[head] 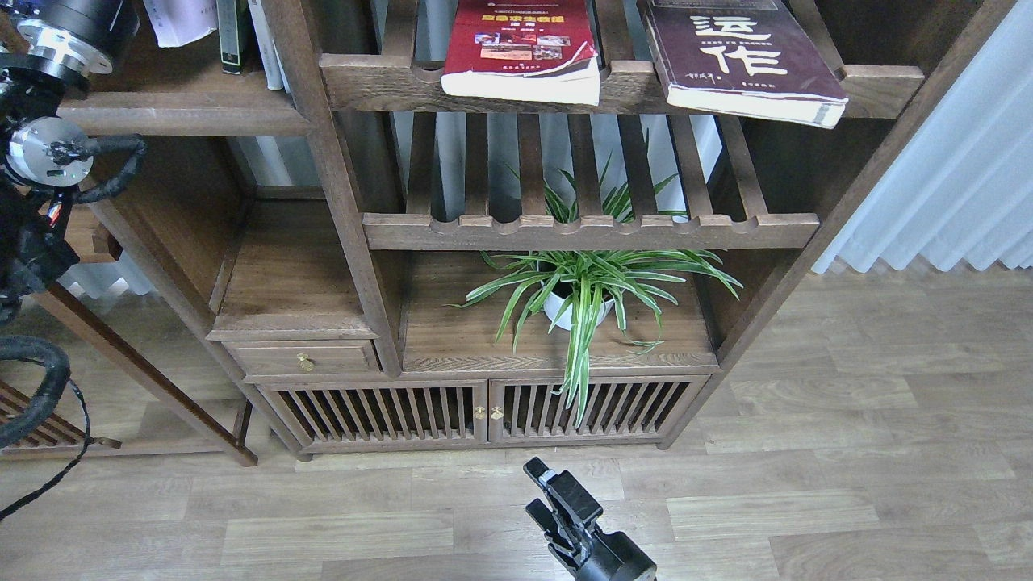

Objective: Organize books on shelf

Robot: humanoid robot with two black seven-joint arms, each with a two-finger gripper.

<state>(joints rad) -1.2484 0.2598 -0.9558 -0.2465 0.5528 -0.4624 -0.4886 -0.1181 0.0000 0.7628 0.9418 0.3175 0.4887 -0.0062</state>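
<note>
The bright red book (520, 44) and the dark maroon book (738, 56) with white characters lie flat on the upper slatted rack, overhanging its front rail. The pale lavender-white book (179, 18) shows at the top edge, above the solid dark-brown shelf (186, 113), right beside my left arm's wrist (69, 36). The left gripper itself is past the top edge, so its hold on the book is hidden. My right gripper (539, 494) hangs low over the floor in front of the cabinet, open and empty.
Two thin books (234, 36) stand at the shelf's right end against the upright post (323, 161). A spider plant (581, 290) in a white pot stands under the lower slatted rack (589, 230). A curtain (952, 186) hangs at the right.
</note>
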